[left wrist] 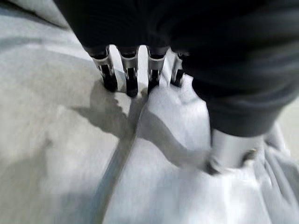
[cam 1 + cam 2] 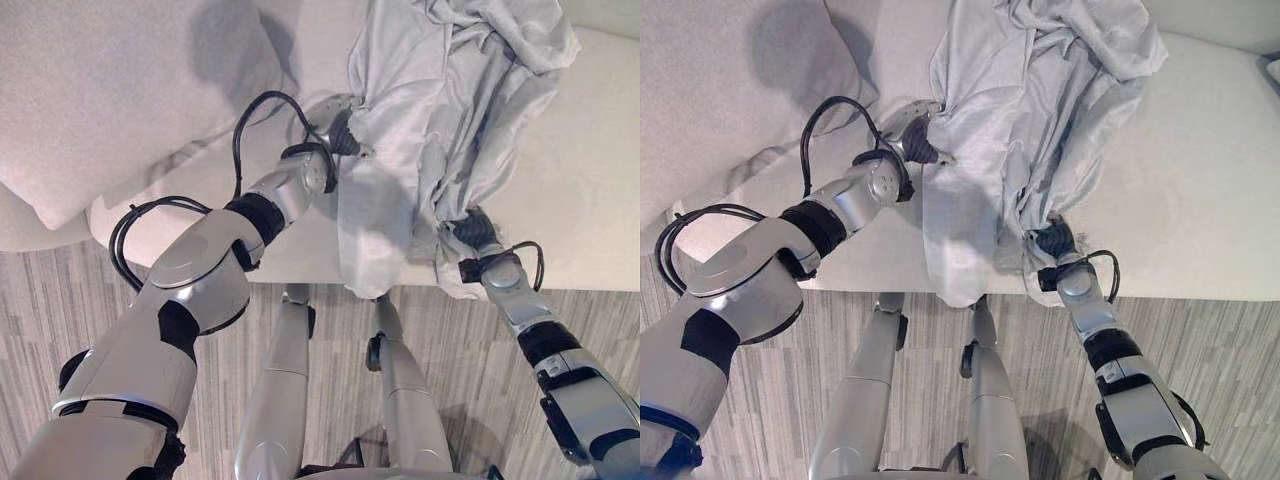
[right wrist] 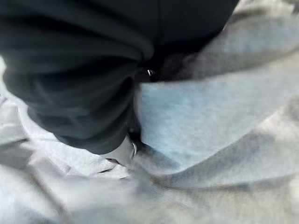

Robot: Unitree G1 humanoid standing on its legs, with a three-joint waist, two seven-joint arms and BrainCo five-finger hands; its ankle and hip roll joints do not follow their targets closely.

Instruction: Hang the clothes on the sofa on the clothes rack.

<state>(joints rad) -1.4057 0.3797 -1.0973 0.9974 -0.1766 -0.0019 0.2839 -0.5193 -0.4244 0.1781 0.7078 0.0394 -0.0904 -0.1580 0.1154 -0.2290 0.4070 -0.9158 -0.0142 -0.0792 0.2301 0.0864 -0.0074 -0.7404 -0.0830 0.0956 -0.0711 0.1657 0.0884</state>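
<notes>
A light grey garment [image 2: 450,90] lies crumpled on the cream sofa seat [image 2: 585,180], one flap hanging over the front edge. My left hand [image 2: 338,132] is at the garment's left edge. In the left wrist view its fingers [image 1: 128,70] curl down onto the cloth [image 1: 154,186], and a raised fold lies between them and the thumb [image 1: 229,151]. My right hand [image 2: 472,232] is pushed into the garment's lower right folds near the seat's front edge. There the dark cover [image 3: 70,70] sits against bunched grey cloth [image 3: 205,112].
A large cream cushion [image 2: 110,80] leans at the sofa's left, close to my left arm. Striped grey floor [image 2: 60,300] runs below the sofa's front edge. Bare seat extends to the right of the garment.
</notes>
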